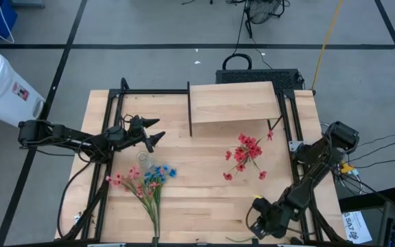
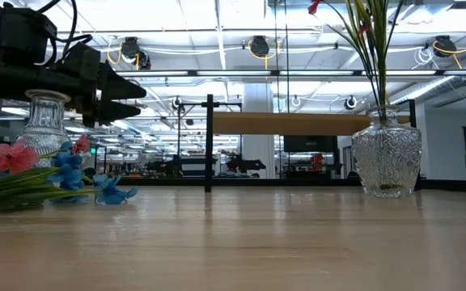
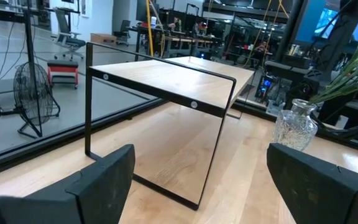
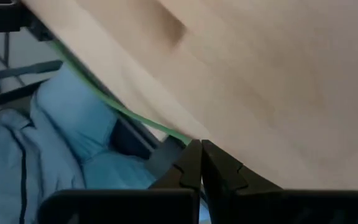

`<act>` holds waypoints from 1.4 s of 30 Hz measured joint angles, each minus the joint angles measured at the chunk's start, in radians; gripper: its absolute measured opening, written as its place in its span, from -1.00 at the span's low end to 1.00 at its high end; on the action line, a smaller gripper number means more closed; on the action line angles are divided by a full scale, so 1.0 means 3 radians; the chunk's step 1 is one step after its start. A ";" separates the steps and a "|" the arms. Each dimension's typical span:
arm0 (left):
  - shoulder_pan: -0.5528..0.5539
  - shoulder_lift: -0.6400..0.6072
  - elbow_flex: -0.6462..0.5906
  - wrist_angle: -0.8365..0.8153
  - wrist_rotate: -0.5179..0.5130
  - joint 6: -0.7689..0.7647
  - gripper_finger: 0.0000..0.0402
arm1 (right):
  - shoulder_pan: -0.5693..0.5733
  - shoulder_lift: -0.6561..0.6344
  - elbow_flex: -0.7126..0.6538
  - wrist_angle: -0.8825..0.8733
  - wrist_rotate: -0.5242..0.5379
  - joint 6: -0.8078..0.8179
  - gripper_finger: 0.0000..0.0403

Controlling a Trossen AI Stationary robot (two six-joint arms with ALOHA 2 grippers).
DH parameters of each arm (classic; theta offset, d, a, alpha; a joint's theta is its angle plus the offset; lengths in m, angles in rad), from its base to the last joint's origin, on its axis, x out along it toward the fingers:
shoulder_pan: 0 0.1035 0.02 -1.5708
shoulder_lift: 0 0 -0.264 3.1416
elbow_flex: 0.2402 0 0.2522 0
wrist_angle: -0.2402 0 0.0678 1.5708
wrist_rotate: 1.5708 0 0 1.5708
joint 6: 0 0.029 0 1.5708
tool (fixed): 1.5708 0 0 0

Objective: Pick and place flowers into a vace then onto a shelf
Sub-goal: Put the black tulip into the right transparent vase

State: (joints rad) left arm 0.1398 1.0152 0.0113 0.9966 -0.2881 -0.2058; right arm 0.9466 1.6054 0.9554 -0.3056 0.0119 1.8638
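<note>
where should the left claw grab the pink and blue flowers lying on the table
Grip the green stems, not the blossoms. The pink and blue flowers lie flat beside the small empty vase, stems bunched toward the table's near edge. Coming straight down with the open left claw across the stems looks best.

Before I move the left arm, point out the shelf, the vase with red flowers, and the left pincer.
Shelf [image 1: 233, 101]: high view, middle of its wooden top.
Vase with red flowers [image 2: 386, 162]: low view, cut-glass belly.
Left pincer [image 1: 158, 131]: high view, midway between its open fingertips.
</note>
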 joint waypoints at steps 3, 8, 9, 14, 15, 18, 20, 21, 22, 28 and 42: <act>0.0000 -0.0001 0.0001 0.0000 0.0000 0.0000 0.82 | 0.0107 -0.0008 0.0036 0.0031 0.0008 0.0217 -0.99; 0.0000 0.0000 0.0001 0.0001 0.0001 0.0000 0.82 | 0.0234 0.0007 0.0031 0.0014 -0.0049 0.0367 -0.99; 0.0000 0.0000 0.0000 0.0001 0.0000 0.0000 0.82 | 0.0251 0.0003 0.0031 0.0012 -0.0056 0.0366 -0.99; 0.0000 0.0000 0.0001 0.0001 0.0001 0.0000 0.82 | 0.0262 0.0006 0.0028 -0.0227 -0.0075 0.0310 -1.00; 0.0000 0.0000 0.0001 0.0001 0.0001 0.0000 0.82 | 0.0262 0.0006 0.0028 -0.0212 -0.0046 0.0325 -0.99; 0.0000 -0.0001 0.0001 0.0001 0.0000 0.0000 0.82 | 0.0261 0.0007 0.0028 -0.0253 -0.0069 0.0386 -0.99; 0.0000 0.0000 0.0000 0.0000 0.0001 0.0000 0.82 | 0.0253 0.0008 0.0028 -0.0237 -0.0149 0.0430 -0.99; 0.0000 0.0000 0.0001 0.0000 0.0000 0.0000 0.82 | 0.0253 0.0007 0.0028 -0.0208 -0.0185 0.0436 -0.99; 0.0000 -0.0001 0.0000 0.0001 0.0001 0.0000 0.82 | 0.0254 0.0006 0.0028 -0.0190 -0.0222 0.0433 -0.98; 0.0000 -0.0001 0.0001 0.0000 0.0001 0.0000 0.82 | 0.0238 0.0036 0.0028 -0.0167 -0.0220 0.0374 -0.77; 0.0000 0.0000 0.0000 0.0000 0.0001 0.0000 0.82 | 0.0240 0.0365 0.0029 -0.0079 -0.0351 0.0205 -0.17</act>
State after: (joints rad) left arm 0.1398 1.0153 0.0113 0.9967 -0.2879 -0.2058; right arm 1.0187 1.7149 0.9642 -0.3294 -0.0934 1.9253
